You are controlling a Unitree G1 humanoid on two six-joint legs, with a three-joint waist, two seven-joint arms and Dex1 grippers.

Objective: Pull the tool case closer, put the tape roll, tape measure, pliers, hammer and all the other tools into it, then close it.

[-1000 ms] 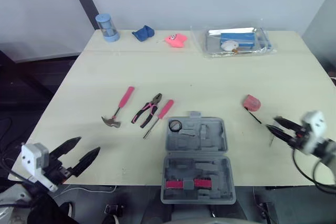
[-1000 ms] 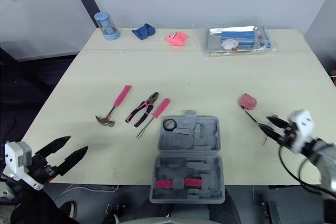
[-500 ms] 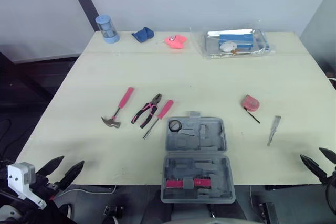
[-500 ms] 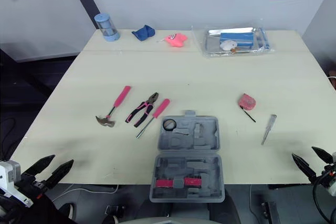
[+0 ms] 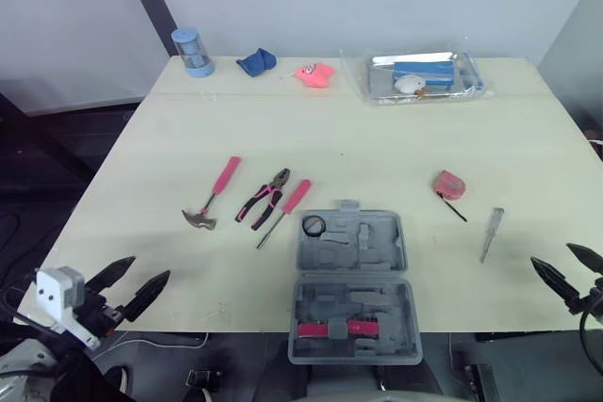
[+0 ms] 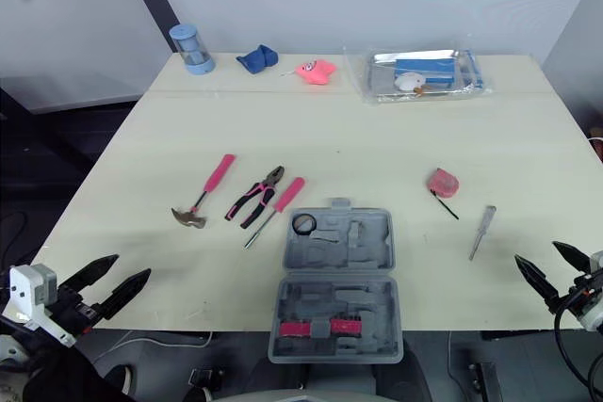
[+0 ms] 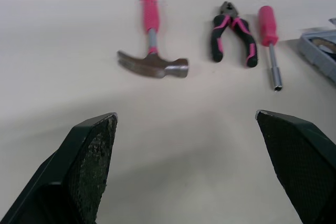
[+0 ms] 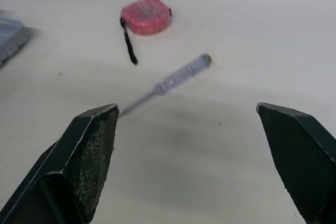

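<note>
1. On the pale table (image 5: 377,138), in the head views, one grey tool case (image 5: 353,294) is seen lying open at the near edge, in the middle. One black tape roll (image 5: 314,225) is seen in the far left corner of its far half.
2. Left of the case, three tools are laid side by side and apart: one hammer (image 5: 212,195), one pair of pliers (image 5: 266,199) and one pink-handled screwdriver (image 5: 285,211), the last lying just beside the case.
3. Right of the case, two tools are counted: one red tape measure (image 5: 449,184) and, nearer the edge, one clear-handled screwdriver (image 5: 490,233).
4. Along the far edge, four other things are lined up: one blue jar (image 5: 192,50), one blue cloth (image 5: 255,61), one pink object (image 5: 315,73) and one clear tray (image 5: 424,75).
5. At the near left corner the left gripper (image 5: 143,272) is held spread apart and empty; at the near right corner the right gripper (image 5: 554,258) is held likewise.
6. From the left wrist, the hammer, pliers and pink-handled screwdriver are seen ahead between two widely parted fingers (image 7: 86,166); nothing is gripped. A corner of the case is caught at the side.
7. From the right wrist, the tape measure and clear-handled screwdriver are seen ahead between two widely parted fingers (image 8: 89,161); nothing is gripped.
</note>
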